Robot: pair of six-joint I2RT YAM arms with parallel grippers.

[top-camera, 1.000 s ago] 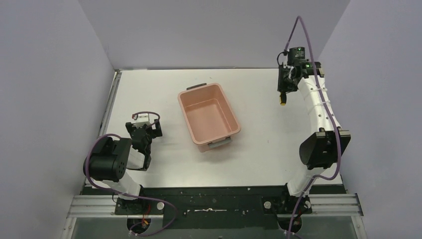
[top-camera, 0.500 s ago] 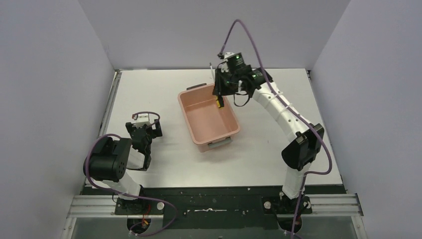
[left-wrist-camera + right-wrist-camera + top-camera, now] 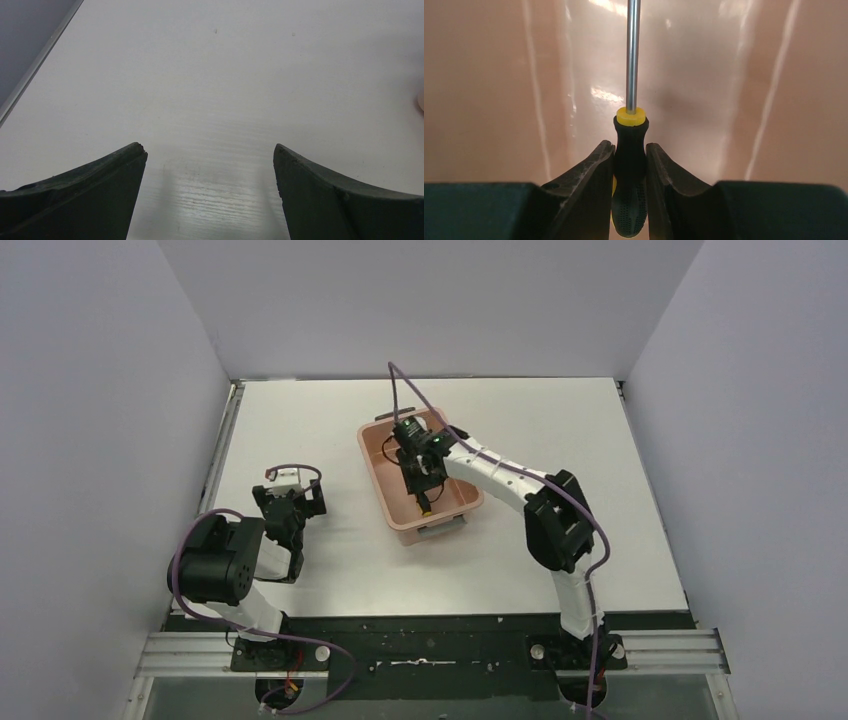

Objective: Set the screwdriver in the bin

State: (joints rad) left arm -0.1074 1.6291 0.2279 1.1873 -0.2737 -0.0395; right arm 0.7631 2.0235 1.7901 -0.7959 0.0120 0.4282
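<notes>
Pink bin (image 3: 376, 478) walls close, right gripper (image 3: 630, 150) clenching screwdriver (image 3: 630, 116) inside, left gripper (image 3: 208, 148) released

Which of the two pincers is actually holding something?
The right pincer, over the pink bin, is clamped on the screwdriver by its black-and-yellow handle. The left pincer is open above the table, holding nothing.

Bright even light, soft shadows, glare streaks on the bin (image 3: 489, 90) wall
</notes>
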